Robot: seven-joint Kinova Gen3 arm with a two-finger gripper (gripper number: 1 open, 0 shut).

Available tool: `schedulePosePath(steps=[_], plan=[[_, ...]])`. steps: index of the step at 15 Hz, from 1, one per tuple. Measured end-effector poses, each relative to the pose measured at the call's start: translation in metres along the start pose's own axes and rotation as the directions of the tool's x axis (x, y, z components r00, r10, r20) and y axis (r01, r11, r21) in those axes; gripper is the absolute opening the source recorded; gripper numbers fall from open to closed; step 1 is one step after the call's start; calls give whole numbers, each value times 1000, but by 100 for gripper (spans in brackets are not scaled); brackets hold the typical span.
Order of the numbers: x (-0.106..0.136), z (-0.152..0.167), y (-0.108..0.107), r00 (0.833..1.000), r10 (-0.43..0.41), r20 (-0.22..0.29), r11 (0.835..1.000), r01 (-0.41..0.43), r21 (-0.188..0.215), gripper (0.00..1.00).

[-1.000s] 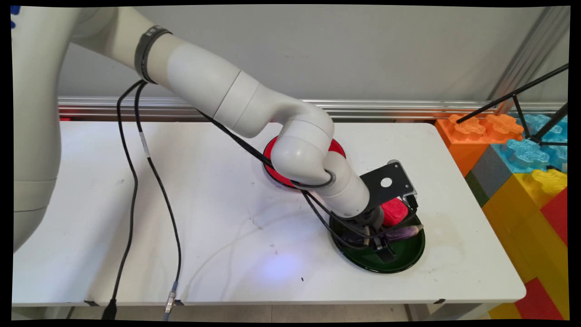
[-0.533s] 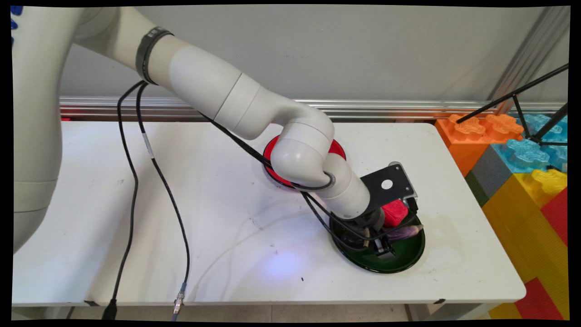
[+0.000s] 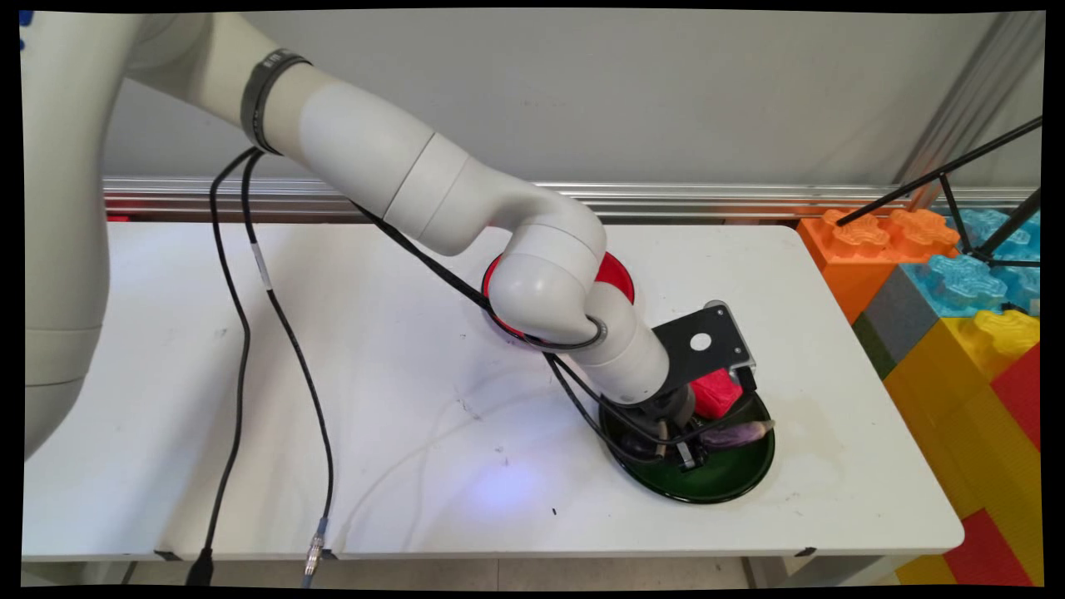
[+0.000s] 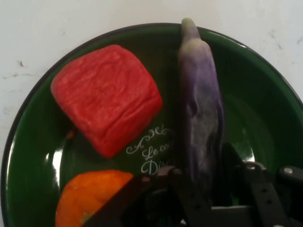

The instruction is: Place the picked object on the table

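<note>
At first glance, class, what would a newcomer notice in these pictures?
The black two-finger gripper reaches down into a glossy dark green plate at the table's near right, astride a long purple eggplant. Beside it lie a red textured block and an orange round piece. A round red plate sits behind the arm.

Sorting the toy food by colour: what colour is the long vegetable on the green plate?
Purple, paling to green at its tip: the eggplant, clearest in the hand view.

green plate point(image 4: 33, 156): white script lettering on its floor, near the centre, partly hidden; legible fragments "a…", "le co…", "din…". no other readable text.
</note>
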Motion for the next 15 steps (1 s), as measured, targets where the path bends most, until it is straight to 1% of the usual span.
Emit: schedulePosePath(steps=[7,12,15], plan=[[6,-9,4,1000,-13,-3,1000,13,2,0],[20,-26,1,999,-34,-21,999,35,16,0],[33,-44,-1,998,-51,-38,999,52,16,0]])
